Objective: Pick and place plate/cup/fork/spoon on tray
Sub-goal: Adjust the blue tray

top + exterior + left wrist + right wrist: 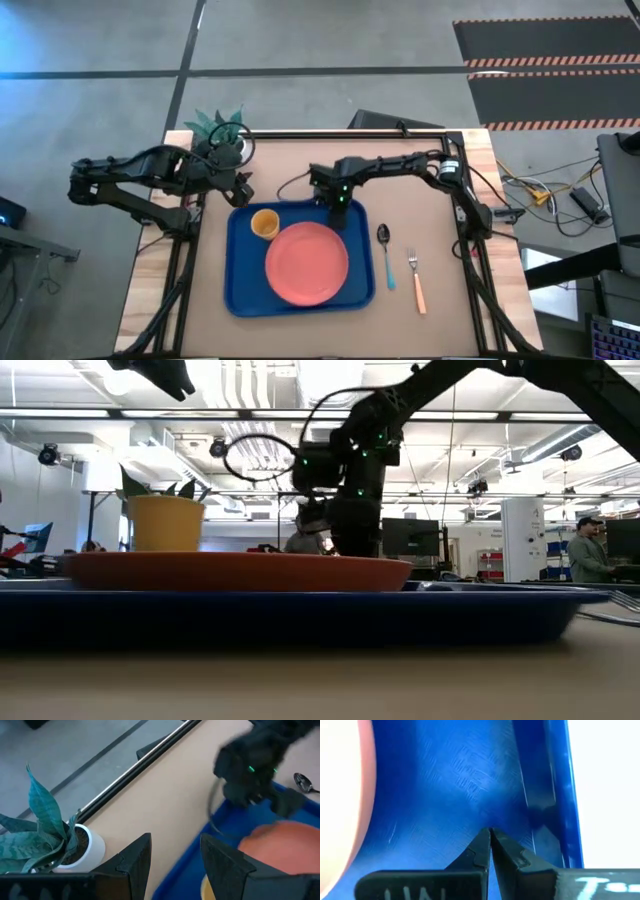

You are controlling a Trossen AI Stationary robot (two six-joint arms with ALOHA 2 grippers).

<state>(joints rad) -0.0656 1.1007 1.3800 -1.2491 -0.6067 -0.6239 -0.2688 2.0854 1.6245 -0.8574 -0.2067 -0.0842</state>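
The blue tray point(240, 270) lies mid-table. On it rest the coral plate point(307, 262) and, toward its far left corner, the orange-yellow cup point(264, 223). The blue-handled spoon point(385, 255) and the orange-handled fork point(415, 280) lie on the table just right of the tray. My right gripper point(340, 208) is shut with nothing in it and points down over the tray's far right corner point(470, 780), beside the plate's edge point(340, 795). My left gripper point(175, 845) waits open and raised at the tray's far left corner. My right gripper's shut fingertips point(482, 842) stand over the tray's bare floor close to the right rim point(560, 795). Whether they touch the floor I cannot tell; in the low view the plate point(240, 570) hides them.
A white pot with a green plant point(220, 135) stands at the table's far left, close to my left gripper. Bare table lies beyond the tray's far rim and along the near edge. A person point(590, 550) stands in the room behind.
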